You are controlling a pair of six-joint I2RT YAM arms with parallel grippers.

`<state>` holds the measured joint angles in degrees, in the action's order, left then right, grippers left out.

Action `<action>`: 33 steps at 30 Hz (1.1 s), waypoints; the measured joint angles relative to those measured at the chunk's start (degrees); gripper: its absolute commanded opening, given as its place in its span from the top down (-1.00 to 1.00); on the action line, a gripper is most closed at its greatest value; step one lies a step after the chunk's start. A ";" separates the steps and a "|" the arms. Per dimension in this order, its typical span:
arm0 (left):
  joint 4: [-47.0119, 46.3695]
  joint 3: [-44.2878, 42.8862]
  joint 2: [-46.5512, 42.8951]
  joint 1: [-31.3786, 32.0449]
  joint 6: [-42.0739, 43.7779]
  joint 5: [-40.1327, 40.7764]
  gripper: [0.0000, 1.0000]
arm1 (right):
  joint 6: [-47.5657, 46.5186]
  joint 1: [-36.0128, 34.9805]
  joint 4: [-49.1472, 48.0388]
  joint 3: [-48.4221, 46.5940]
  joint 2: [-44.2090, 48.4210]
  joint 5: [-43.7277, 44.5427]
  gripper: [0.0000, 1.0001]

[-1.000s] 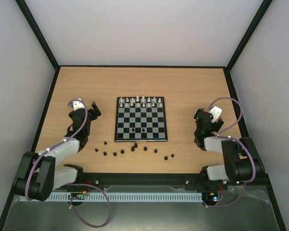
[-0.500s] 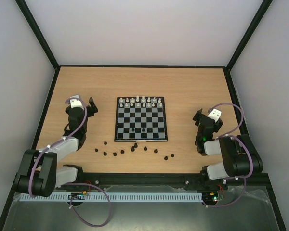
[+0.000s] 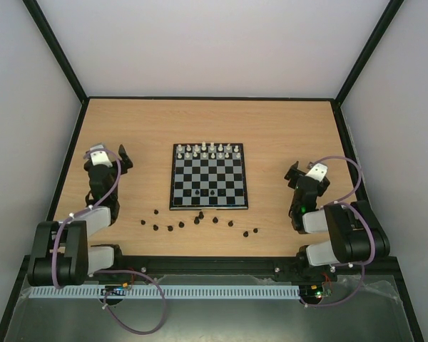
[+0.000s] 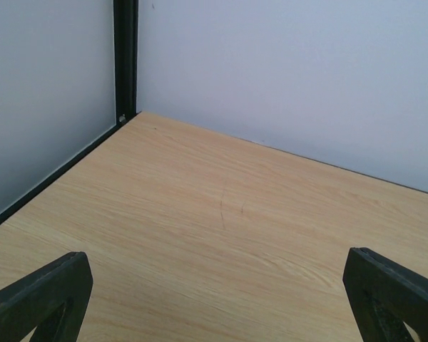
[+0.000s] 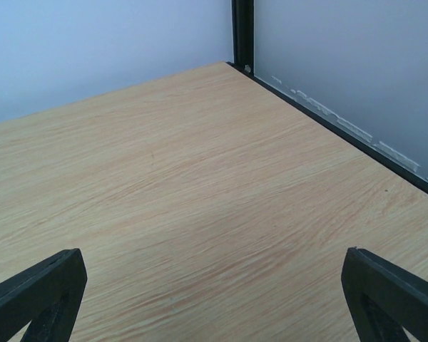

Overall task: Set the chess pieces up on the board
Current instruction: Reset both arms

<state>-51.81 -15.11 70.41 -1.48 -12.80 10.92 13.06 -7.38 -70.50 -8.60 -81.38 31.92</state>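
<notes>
Both tools, left (image 4: 215, 256) and right (image 5: 214, 255), gape wide, empty, flanking the board (image 3: 208, 177) mid-counter (image 3: 278, 128). White pieces (image 3: 208, 149) line its far rows; black pieces (image 3: 192, 222) mostly lie scattered nearer (best pinched low, kept upright).

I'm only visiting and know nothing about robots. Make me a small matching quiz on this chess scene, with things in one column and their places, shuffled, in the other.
Things:
1. white chess pieces
2. loose black chess pieces
3. left gripper
4. board

Places:
A. on the bare wood along the board's near edge
B. open, off to the board's left
C. middle of the table
D. lined up on the board's far rows

Pairs: 1-D, 2-A, 3-B, 4-C
</notes>
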 measured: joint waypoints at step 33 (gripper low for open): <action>-1.77 -0.81 7.85 -3.30 -1.27 -7.39 -0.99 | -4.28 2.12 -0.90 -3.04 -5.44 -13.97 -0.97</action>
<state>-53.58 -15.92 78.26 -4.78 -14.06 3.53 8.78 -5.26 -71.40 -11.64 -86.83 17.96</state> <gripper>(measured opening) 0.996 0.986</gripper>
